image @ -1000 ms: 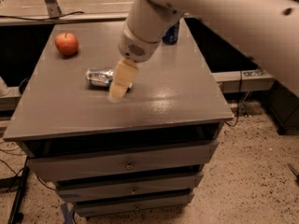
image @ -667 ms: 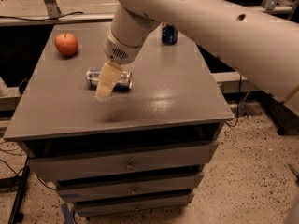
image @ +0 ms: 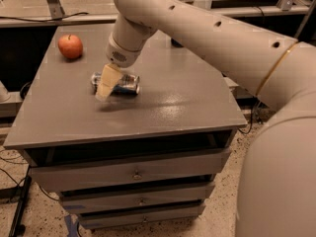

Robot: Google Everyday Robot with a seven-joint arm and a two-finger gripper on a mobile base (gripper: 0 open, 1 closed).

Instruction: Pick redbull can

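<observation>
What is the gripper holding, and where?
Nothing. The gripper overlaps the can at its end nearer the apple; the can lies on its side on the table, and no grip shows.

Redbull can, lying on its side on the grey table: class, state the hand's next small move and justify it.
Probably lower the hand slightly onto the redbull can. In the camera view the tilted hand overlaps the can's end nearer the apple, and the can lies flat on the table, not yet lifted.
</observation>
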